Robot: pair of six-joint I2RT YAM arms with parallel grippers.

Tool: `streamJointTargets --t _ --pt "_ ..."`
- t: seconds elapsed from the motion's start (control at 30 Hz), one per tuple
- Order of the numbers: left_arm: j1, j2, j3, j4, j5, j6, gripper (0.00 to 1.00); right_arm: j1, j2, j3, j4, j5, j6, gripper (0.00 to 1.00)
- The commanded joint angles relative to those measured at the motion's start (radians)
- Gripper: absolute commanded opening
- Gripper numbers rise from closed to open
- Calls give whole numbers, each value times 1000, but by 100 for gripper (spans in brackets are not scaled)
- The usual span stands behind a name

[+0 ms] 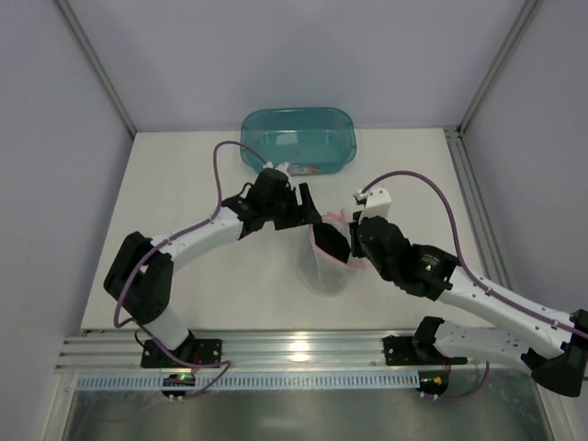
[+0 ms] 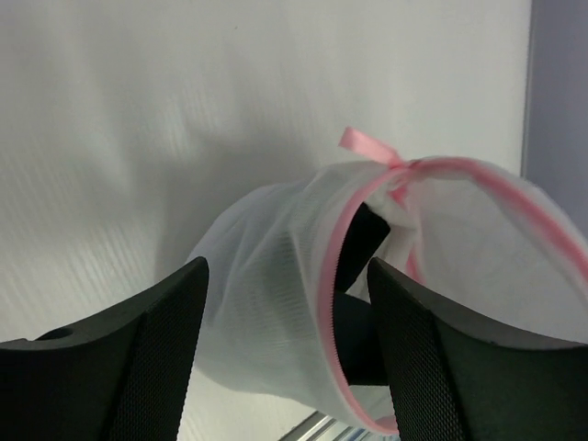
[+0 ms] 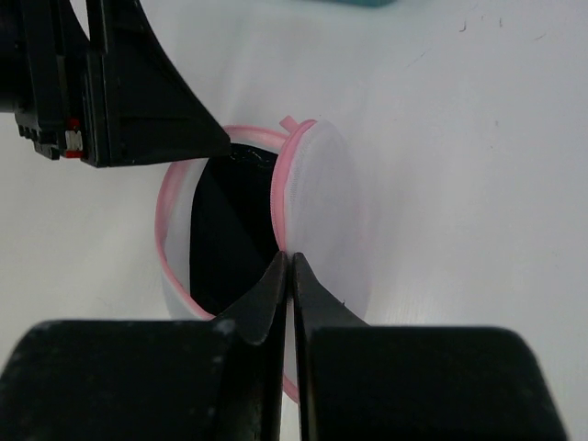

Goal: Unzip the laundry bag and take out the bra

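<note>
The laundry bag (image 1: 322,274) is a white mesh pouch with a pink zip rim, in the middle of the table between both grippers. Its zip gapes open, and the black bra (image 3: 225,239) shows inside; it also shows in the left wrist view (image 2: 360,241). My right gripper (image 3: 289,262) is shut on the bag's pink rim beside the round lid (image 3: 326,202), and sits at the bag's right side in the top view (image 1: 344,250). My left gripper (image 2: 285,271) is open and holds nothing, with the bag's left side between its fingers.
A teal translucent tub (image 1: 299,138) stands at the table's far edge, behind the left gripper. An aluminium rail (image 1: 294,349) runs along the near edge. Metal frame posts stand at the back corners, and purple cables arc over both arms.
</note>
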Motion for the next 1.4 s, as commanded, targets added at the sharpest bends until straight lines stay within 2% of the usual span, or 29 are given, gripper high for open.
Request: streamJointTargets --t 0.0,0.07,0.1,0.17,0.2,0.23,0.37,0.43,0.47,0.57,0.6,0.63,0.7,0.77,0.87,0.9,0.93,1.0,1.03,1.07,1.17,1.37 --pt "-8 -5 39 -145 -5 96 71 7 -32 -5 -4 48 24 4" --pt "-18 31 67 -176 27 122 56 7 -32 -5 -6 50 24 4" --pt "-27 42 74 -183 36 127 40 7 -34 -4 -7 51 24 4" --pt "-34 59 76 -179 46 130 23 7 -35 -3 -16 62 31 4" --pt "-38 58 73 -174 38 128 5 5 -38 -3 -21 67 34 4" --pt "-41 47 67 -170 32 124 0 7 -42 -5 -27 73 36 4" --pt "-41 -31 29 -170 -83 111 0 7 -48 -8 -81 152 97 4" --pt "-41 -80 16 -183 -135 107 0 5 -46 -10 -136 246 140 4" --pt "-39 -131 7 -199 -189 108 0 5 -45 -10 -165 283 207 4" --pt "-38 -220 -4 -240 -233 117 0 -5 -31 -14 -332 448 368 4" --pt "-38 -238 -7 -251 -237 117 0 -7 -23 -16 -332 476 416 4" --pt "-38 -255 -13 -258 -237 119 0 -10 -16 -19 -414 501 466 9" --pt "-38 -298 -34 -266 -217 117 0 -13 24 -14 -508 533 595 49" --pt "-38 -320 -53 -265 -197 111 0 -13 44 -10 -495 519 599 54" --pt "-38 -344 -99 -254 -166 94 0 1 -1 -34 -284 406 357 64" --pt "-38 -360 -112 -249 -166 90 0 8 -23 -48 -142 357 234 65" --pt "-39 -367 -141 -239 -166 81 0 8 -47 -65 -71 223 175 66" --pt "-38 -378 -165 -235 -166 73 0 8 -110 -120 118 87 102 67" --pt "-38 -387 -184 -232 -133 71 0 8 -120 -134 160 21 67 67" --pt "-38 -393 -192 -232 -135 65 0 8 -114 -138 187 -67 65 67" --pt "-38 -412 -215 -231 -134 53 0 8 -71 -132 255 -191 62 67" --pt "-38 -441 -221 -246 -152 44 0 7 46 -171 506 -393 56 65"
